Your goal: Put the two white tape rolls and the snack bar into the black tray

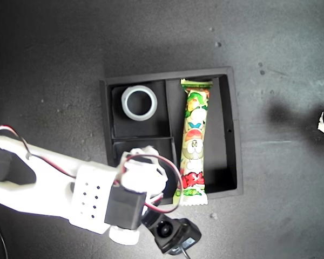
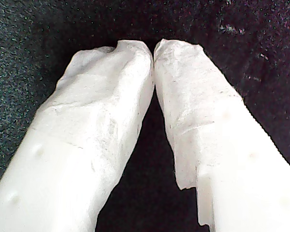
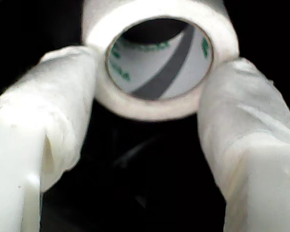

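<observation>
Pinched in my second tool [image 3: 152, 87], white tape roll [image 3: 159, 58] shows green-printed core.

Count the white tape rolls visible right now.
2. One tape roll lies in a small compartment of the black tray. The other tape roll is between my second gripper's fingers, over the tray.

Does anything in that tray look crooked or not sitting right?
Yes: the long snack bar in its green, white and red wrapper fills the long compartment of the square black tray, and one crimped end rides over the wall. The white ring-shaped tape roll sits neatly in a small compartment.
</observation>
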